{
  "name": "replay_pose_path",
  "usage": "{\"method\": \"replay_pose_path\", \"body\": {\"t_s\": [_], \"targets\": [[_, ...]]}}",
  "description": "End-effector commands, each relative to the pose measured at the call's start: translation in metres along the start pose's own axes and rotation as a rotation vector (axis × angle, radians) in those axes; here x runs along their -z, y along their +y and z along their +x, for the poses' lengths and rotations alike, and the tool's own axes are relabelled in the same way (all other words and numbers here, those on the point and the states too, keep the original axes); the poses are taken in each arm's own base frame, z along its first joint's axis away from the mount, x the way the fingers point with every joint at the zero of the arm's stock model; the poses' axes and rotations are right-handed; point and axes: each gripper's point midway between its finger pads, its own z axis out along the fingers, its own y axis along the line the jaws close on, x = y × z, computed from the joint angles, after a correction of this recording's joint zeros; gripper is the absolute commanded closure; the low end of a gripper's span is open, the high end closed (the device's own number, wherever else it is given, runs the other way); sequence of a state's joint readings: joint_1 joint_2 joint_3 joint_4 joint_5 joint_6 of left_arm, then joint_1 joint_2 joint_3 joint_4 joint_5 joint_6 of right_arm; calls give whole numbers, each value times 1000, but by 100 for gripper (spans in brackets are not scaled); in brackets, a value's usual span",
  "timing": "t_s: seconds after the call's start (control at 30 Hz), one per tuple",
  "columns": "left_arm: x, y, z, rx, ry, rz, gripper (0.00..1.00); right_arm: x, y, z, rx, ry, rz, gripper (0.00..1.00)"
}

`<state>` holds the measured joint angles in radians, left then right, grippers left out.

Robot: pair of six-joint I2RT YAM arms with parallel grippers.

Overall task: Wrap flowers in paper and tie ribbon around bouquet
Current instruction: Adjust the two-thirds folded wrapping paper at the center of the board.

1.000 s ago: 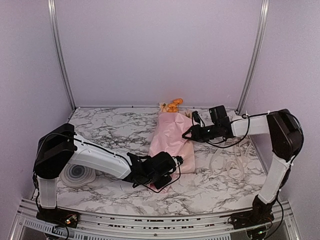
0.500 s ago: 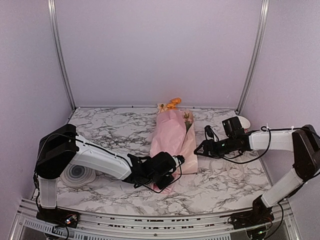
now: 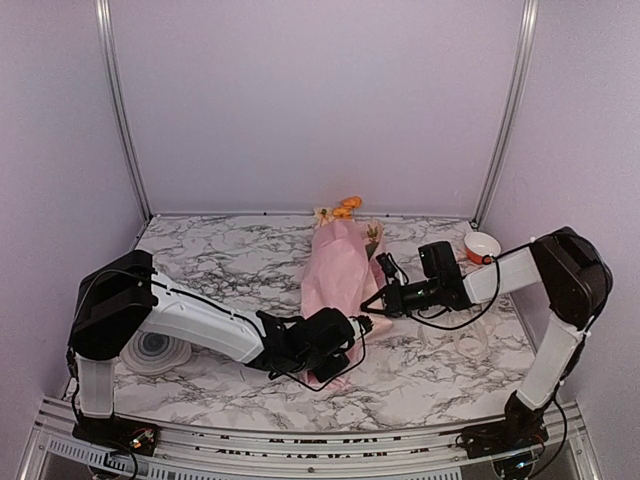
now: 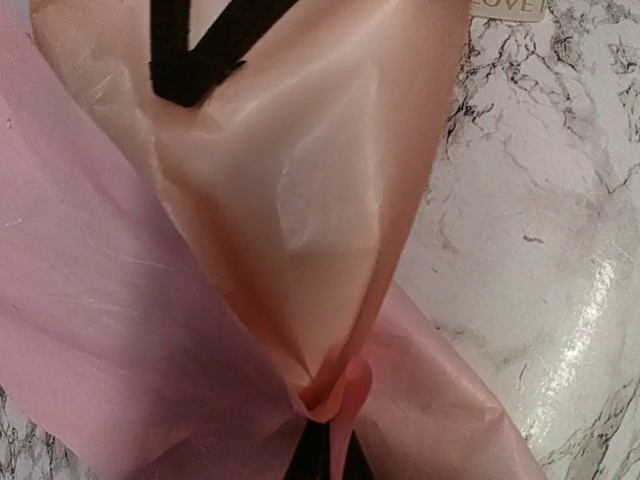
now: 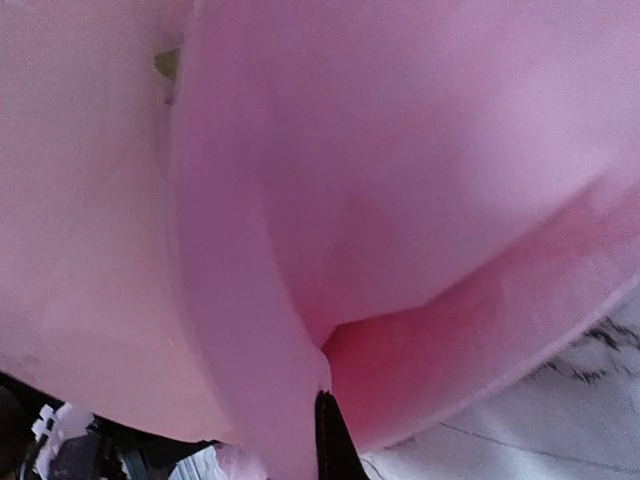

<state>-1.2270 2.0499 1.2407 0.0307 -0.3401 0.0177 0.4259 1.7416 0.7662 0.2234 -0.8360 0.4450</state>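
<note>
Jaws pinched on paper (image 3: 335,275): left gripper (image 3: 350,332) at near end, right gripper (image 3: 372,303) at right edge; table (image 3: 230,260) rightward.

Right gripper (image 3: 372,303): fingers closed on the bouquet's (image 3: 343,268) paper edge. Pink paper fills all the room ahead of them, close up. Behind the fingers, under the arm, loose ribbon (image 3: 455,335) loops lie on the table (image 3: 230,260); a bowl (image 3: 482,246) sits farther back.

Left gripper (image 3: 350,330): fingers pinch the bouquet's narrow end. Paper spreads ahead and to their left, bare marble to their right. Grey disc (image 3: 155,350) well behind them.
</note>
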Motion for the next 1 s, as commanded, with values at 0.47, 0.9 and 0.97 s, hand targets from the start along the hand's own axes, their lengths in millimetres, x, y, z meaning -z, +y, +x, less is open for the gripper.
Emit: {"method": "replay_pose_path", "body": {"t_s": [0.47, 0.9, 0.97], "targets": [[11, -19, 11, -282, 137, -45, 100, -89, 28, -66, 13, -121, -205, 100], [-25, -45, 43, -370, 232, 97, 100, -83, -10, -35, -12, -36, -19, 74], [-27, -49, 50, -366, 254, 120, 100, -70, -6, -37, 15, -40, 13, 65]]}}
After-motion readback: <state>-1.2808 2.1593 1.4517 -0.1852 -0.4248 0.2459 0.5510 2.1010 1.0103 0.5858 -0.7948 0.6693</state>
